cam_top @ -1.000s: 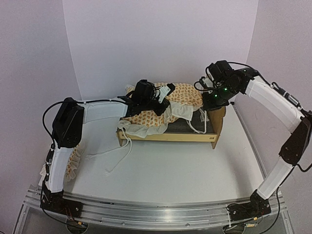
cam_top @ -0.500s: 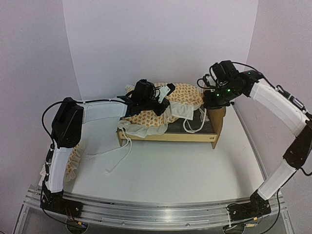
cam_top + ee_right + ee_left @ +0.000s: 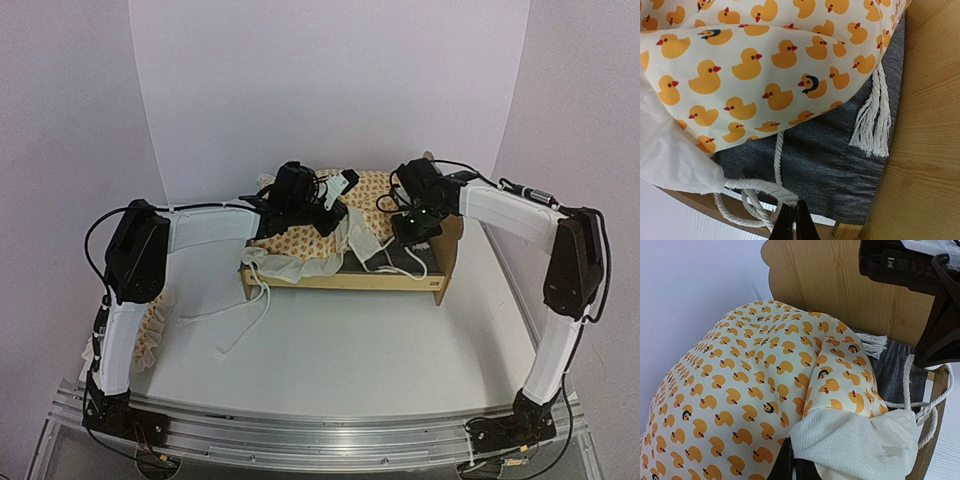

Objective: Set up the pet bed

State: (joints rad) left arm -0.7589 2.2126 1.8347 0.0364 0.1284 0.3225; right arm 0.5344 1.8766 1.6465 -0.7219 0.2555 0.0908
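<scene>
The pet bed (image 3: 340, 282) stands in the middle of the tabletop (image 3: 350, 360), towards the far side. Its long axis runs left to right across the robot's front, and its tall headboard (image 3: 452, 245) is upright at the right-hand end. A duck-patterned cushion (image 3: 375, 190) lies bunched over the bed's far and left part, humped rather than flat, so a strip of the dark grey base panel (image 3: 830, 165) is bare just in front of the headboard. The left claw (image 3: 794, 467) is closed on the cushion's white ruffle (image 3: 850, 435) near the middle of the bed. The right claw (image 3: 794, 220) is pinched shut on a white cord (image 3: 747, 187), one of the cushion's ties, where it loops over the near rail beside the headboard. The right arm is therefore the nearer to the headboard end, and the bare panel lies directly under and ahead of its claw, while the left arm covers the middle and foot of the bed. The likely next step is for the right claw to let go of the cord and reach lower by the headboard to grip again, while the left claw stays put. The risk is that the cord slips out or the light frame slides with the pull. A small matching pillow (image 3: 150, 335) lies by the left arm, well apart from the bed.
</scene>
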